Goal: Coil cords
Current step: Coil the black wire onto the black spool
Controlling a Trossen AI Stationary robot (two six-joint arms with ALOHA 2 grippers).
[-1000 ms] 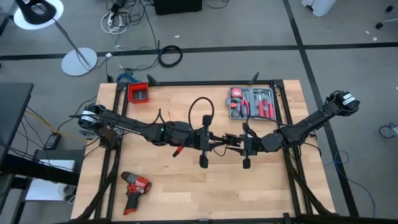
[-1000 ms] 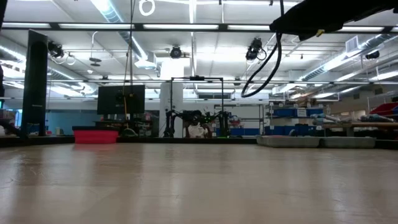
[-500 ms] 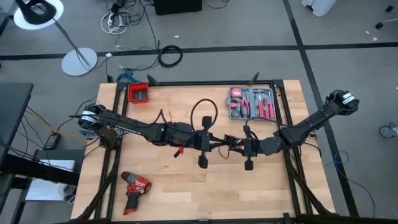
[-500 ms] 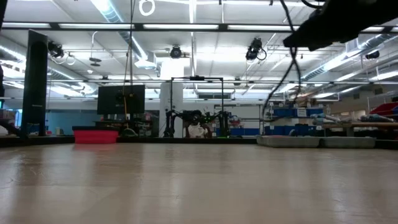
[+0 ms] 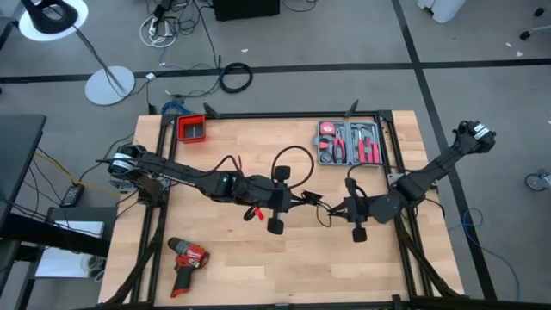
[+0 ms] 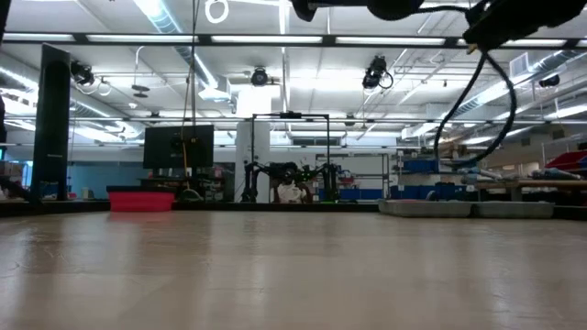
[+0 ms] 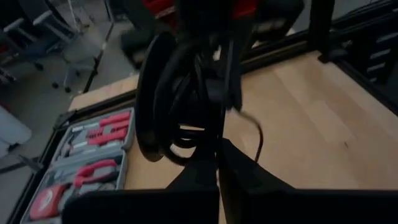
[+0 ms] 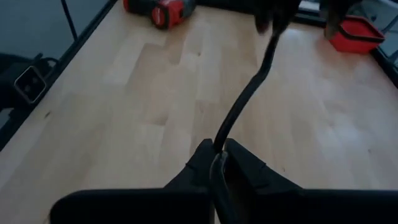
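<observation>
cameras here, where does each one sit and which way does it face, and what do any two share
High view: above the table, looking straight down; both arms show, left gripper and right gripper holding the cord between them.
Low view: at table-top height, looking level across into the room; only arm parts and a hanging cord loop show along the top.
Left wrist view: on the left arm, looking past its shut fingers at coiled cord.
Right wrist view: on the right arm, fingers shut on cord.
Shared: high and right wrist views both show the red drill.
</observation>
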